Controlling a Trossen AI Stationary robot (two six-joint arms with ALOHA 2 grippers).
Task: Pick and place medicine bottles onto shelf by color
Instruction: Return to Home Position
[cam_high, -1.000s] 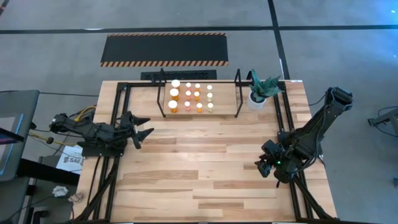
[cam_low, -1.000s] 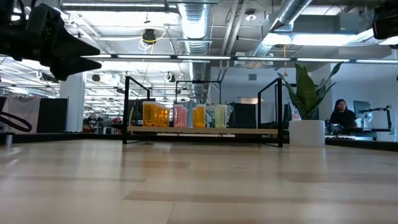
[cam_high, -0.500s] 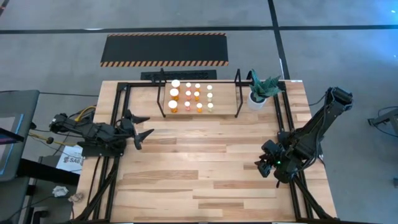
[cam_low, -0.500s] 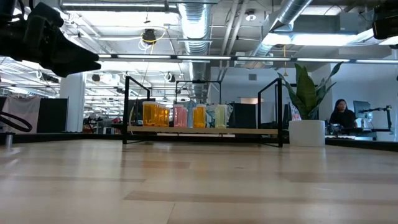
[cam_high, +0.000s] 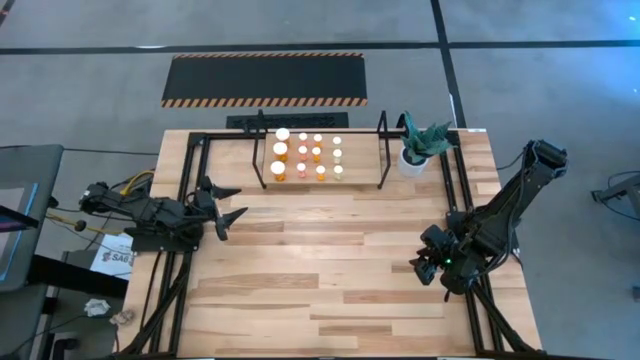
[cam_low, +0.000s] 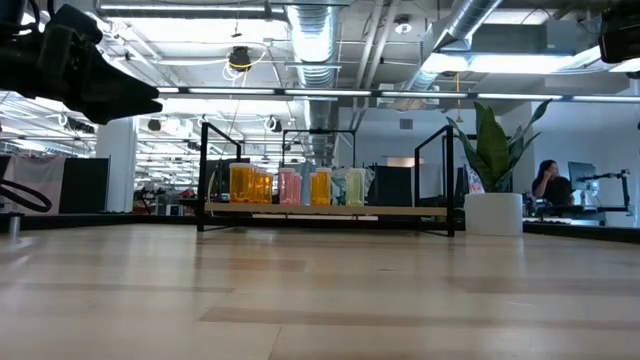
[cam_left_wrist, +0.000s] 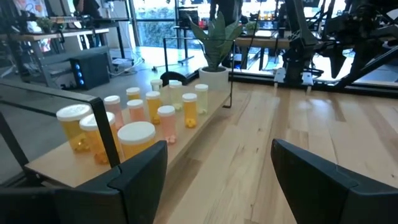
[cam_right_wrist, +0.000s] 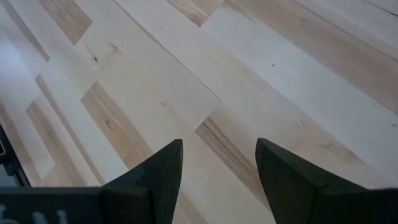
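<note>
High view — medicine bottles (cam_high: 308, 152) line the shelf (cam_high: 381, 150); left hand (cam_high: 231, 203) and right hand (cam_high: 419, 269) both spread wide, empty.

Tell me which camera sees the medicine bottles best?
The left wrist view: the medicine bottles stand close, colours plain. High view shows mostly caps from above, low view a distant overlapping row, right wrist view none.

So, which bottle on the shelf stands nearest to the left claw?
The big orange bottle at the shelf corner facing the left claw; the two other big bottles of its row stand farther back.
</note>
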